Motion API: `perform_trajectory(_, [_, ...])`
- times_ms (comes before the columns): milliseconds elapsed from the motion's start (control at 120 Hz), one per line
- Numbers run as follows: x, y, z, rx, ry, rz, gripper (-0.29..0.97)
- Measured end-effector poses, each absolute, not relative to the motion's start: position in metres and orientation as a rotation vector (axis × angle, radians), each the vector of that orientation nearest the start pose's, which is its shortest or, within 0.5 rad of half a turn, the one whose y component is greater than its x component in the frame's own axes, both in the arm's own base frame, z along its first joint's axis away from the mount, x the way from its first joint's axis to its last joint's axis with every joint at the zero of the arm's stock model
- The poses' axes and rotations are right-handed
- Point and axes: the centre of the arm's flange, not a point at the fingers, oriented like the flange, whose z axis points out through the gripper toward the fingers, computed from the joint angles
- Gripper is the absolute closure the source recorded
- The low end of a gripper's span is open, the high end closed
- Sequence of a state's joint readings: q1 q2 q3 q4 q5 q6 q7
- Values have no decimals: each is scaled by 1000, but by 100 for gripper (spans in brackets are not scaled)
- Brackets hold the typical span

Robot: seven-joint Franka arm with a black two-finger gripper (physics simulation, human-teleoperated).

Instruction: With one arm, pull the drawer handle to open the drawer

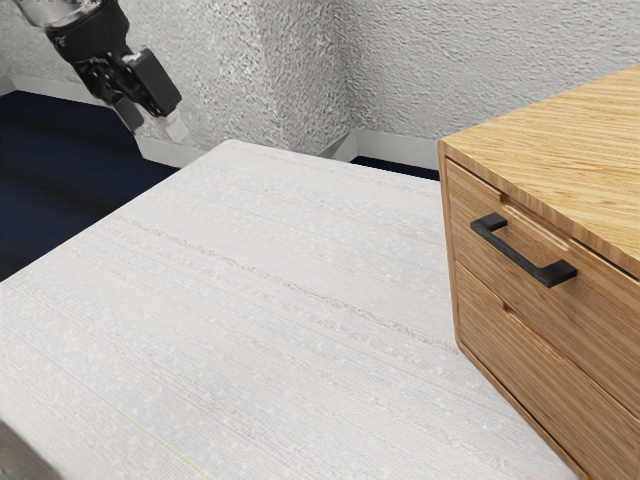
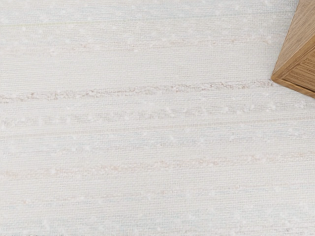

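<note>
Wooden cabinet point(image 1: 560, 150) stands on the pale table point(image 1: 250, 300), at the exterior view's right. Black bar handle point(image 1: 523, 250) sits on the upper drawer point(image 1: 590, 300) of the cabinet's front face. That drawer front looks flush with the cabinet, so shut as far as I can judge. A second drawer front point(image 1: 540, 370) lies below it. Gripper point(image 1: 155, 125) hangs high and well apart from the cabinet, off toward the exterior view's upper left. Its two fingers stand apart with nothing between them. In the wrist view, bare table point(image 2: 147, 123) lies under the hand, with one cabinet corner point(image 2: 298, 54) at the edge. Step in hand, by my reading: the approach, with no contact made and the pull not begun. The next move calls for a long reach across the table toward the cabinet front. The hand should come down to handle height and turn so the fingers straddle the bar. It should close on the bar before any pull away from the cabinet face.
</note>
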State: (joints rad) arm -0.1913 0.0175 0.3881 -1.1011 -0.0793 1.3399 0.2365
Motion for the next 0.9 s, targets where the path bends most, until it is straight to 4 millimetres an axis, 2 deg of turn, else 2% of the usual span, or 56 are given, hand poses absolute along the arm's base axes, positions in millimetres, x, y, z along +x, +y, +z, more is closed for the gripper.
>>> perform_trajectory(92, [506,87,798,-3134,91,-338,0])
perform_trajectory(142, [514,82,785,-3139,101,-290,0])
perform_trajectory(208, [522,64,773,-3145,144,-236,0])
perform_trajectory(325, [526,31,767,-3149,257,-188,0])
perform_trajectory(408, [530,18,764,-3122,459,-192,0])
perform_trajectory(458, [532,13,752,-3102,616,-163,0])
perform_trajectory(508, [534,11,745,-3070,749,-152,0])
perform_trajectory(558, [532,11,747,-3028,868,-168,0])
perform_trajectory(600, [523,10,744,-2987,1004,-197,0])
perform_trajectory(667, [488,5,727,-2903,1247,-291,0])
perform_trajectory(717, [467,7,723,-2821,1372,-391,0])
perform_trajectory(833, [459,4,708,-2676,1548,-484,0])
perform_trajectory(900, [447,0,704,-2597,1632,-525,0])
